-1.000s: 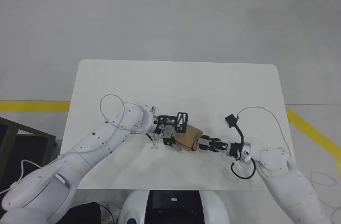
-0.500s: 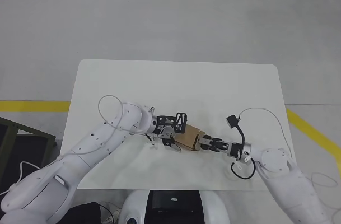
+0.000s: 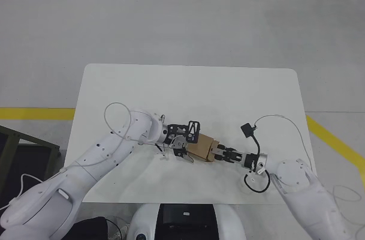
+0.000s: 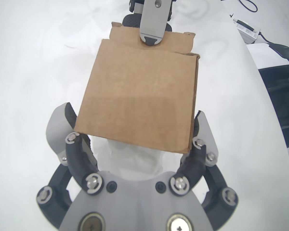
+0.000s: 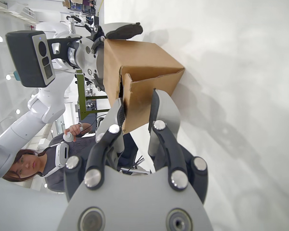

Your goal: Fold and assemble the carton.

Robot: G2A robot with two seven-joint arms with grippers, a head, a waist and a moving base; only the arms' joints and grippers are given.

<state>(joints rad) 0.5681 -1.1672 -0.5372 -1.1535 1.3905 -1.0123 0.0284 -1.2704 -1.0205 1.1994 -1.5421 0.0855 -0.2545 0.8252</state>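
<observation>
Little has shifted in the last second: the right gripper has edged slightly outward, the carton and left gripper barely moving. The left gripper point(image 4: 134, 116) has its jaws spread wide and clamps the carton across its width, one finger on each side wall. The right gripper point(image 5: 138, 100) has its jaws nearly closed, pinching an end flap between them. Both arms reach inward low over the table point(image 3: 260, 96), meeting at the carton a little in front of the centre.

The carton point(image 3: 204, 147) is held up over the table, a little in front of its centre, midway along. The left gripper point(image 3: 186, 144) and right gripper point(image 3: 220, 155) flank its ends.
</observation>
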